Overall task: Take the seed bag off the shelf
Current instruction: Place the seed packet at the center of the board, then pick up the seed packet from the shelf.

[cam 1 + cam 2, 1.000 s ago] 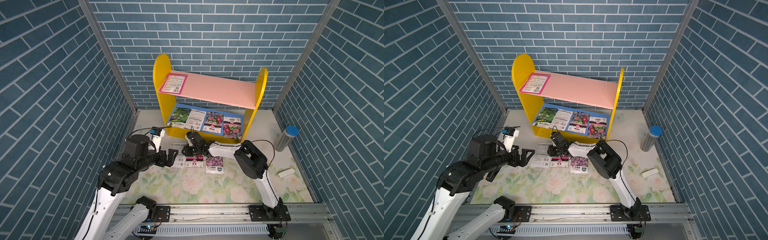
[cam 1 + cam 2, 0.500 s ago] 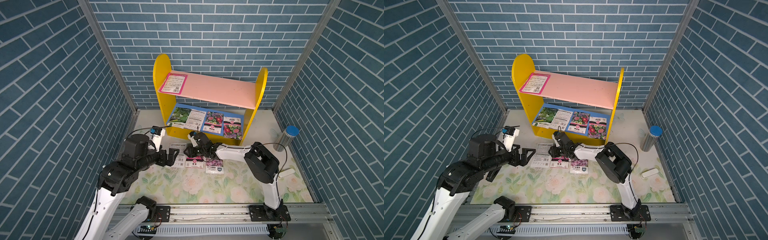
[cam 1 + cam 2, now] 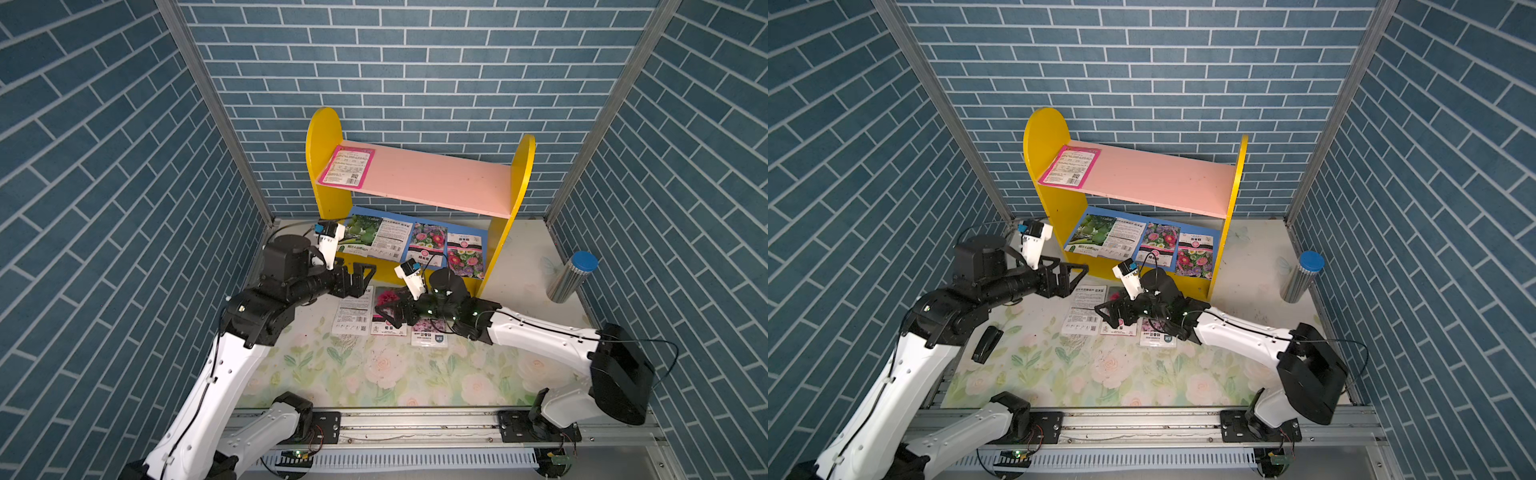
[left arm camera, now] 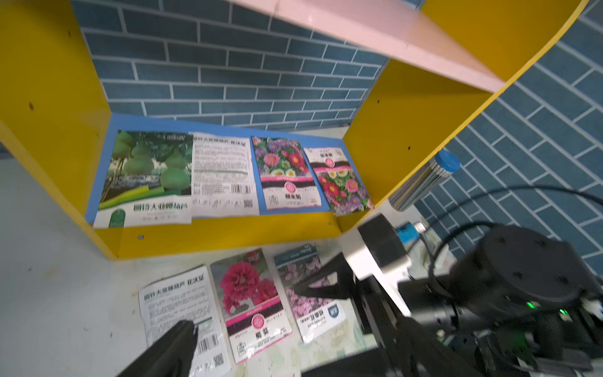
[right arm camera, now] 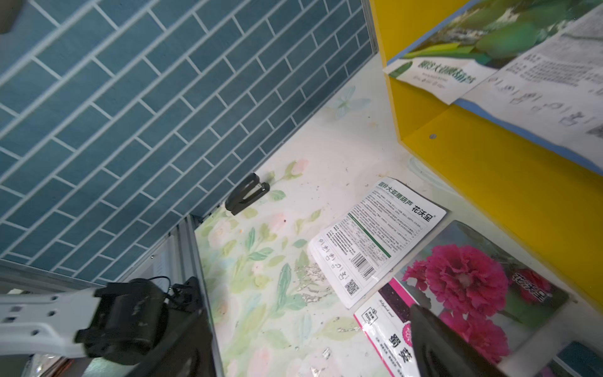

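Though flat before the shelf (image 3: 436,183), red-flower seed bag (image 4: 251,300) lengthwise toward it; right gripper (image 3: 383,316) agape, empty.

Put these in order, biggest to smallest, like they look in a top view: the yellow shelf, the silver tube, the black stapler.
1. yellow shelf
2. silver tube
3. black stapler, somewhat smaller than the tube

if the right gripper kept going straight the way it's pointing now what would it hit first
Probably the white printed packet. The right gripper, open and low over the red flower packet, points across it toward that neighbour. Height is hard to judge, so it might skim over the packet instead.
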You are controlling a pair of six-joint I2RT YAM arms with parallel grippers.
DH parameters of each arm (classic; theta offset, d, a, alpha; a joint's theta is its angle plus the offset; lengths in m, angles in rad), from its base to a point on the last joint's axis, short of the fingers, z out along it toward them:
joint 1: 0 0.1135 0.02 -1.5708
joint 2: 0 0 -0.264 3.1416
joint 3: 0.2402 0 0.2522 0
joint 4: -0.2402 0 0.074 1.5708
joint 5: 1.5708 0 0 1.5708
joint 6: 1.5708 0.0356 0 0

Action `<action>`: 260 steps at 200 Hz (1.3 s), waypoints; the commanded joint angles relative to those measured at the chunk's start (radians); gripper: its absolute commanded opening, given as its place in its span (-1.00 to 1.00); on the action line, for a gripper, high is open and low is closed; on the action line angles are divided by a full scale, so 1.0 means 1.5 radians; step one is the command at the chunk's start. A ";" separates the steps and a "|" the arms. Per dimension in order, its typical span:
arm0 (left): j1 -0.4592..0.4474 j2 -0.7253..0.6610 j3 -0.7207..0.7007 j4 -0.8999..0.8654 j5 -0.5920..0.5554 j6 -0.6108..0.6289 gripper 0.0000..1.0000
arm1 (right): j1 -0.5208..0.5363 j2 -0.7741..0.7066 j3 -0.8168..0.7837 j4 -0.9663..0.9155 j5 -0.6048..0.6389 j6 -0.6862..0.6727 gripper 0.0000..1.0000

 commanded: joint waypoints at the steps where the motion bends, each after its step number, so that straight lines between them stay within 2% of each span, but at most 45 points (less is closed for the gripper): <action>1: -0.003 0.049 0.056 0.059 0.005 -0.011 1.00 | 0.001 -0.094 -0.016 -0.054 0.038 -0.053 1.00; 39: -0.006 0.147 0.172 0.094 0.030 -0.031 1.00 | 0.003 -0.232 -0.015 -0.136 0.074 -0.094 1.00; 81: -0.008 0.222 0.303 0.144 0.038 -0.053 1.00 | 0.002 -0.311 -0.009 -0.186 0.122 -0.118 1.00; 122: -0.010 0.321 0.457 0.107 -0.049 -0.014 1.00 | 0.002 -0.363 -0.004 -0.209 0.161 -0.135 1.00; 175: -0.008 0.440 0.584 0.071 -0.201 0.066 1.00 | 0.002 -0.416 0.026 -0.280 0.214 -0.149 1.00; 220: -0.008 0.494 0.608 0.078 -0.306 0.078 1.00 | 0.001 -0.457 0.024 -0.315 0.249 -0.148 1.00; 260: -0.009 0.543 0.639 0.068 -0.340 0.093 1.00 | 0.002 -0.465 0.020 -0.324 0.257 -0.146 1.00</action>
